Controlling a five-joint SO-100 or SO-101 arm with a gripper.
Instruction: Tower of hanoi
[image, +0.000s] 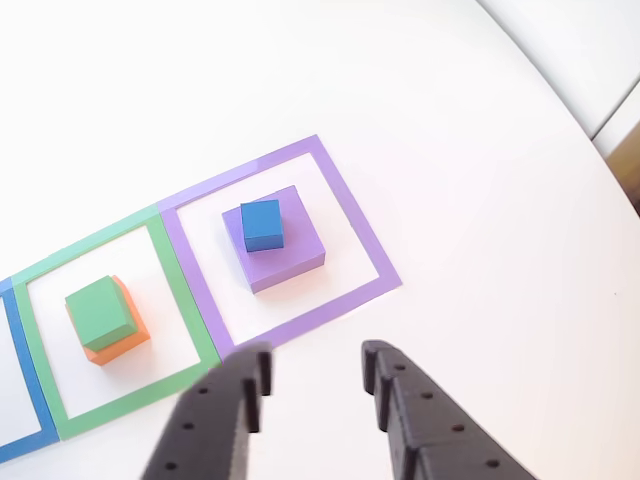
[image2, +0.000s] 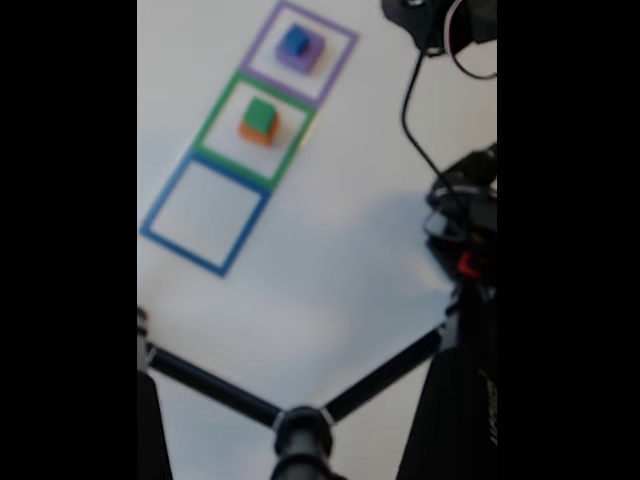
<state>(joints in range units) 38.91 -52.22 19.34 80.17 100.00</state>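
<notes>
Gripper (image: 315, 385) spread, empty, hovering just short of purple-bordered square (image: 345, 205); inside, small blue cube (image: 262, 225) atop larger flat purple block (image: 290, 250). Green cube (image: 100, 312) on orange block (image: 120, 340) beside. Risk: off-centre closing nudging blue cube off

1. Blue cube (image: 262, 224) sits on flat purple block (image: 285, 250), off-centre, inside purple frame (image: 340, 185).
2. Green cube (image: 100, 312) stacked on orange block (image: 125, 340), inside green frame (image: 130, 225).
3. Blue frame (image2: 205, 215) beside green one.

Blue cube (image2: 295, 40) on purple block (image2: 299, 55); green cube (image2: 261, 114) on orange (image2: 255, 133).
</notes>
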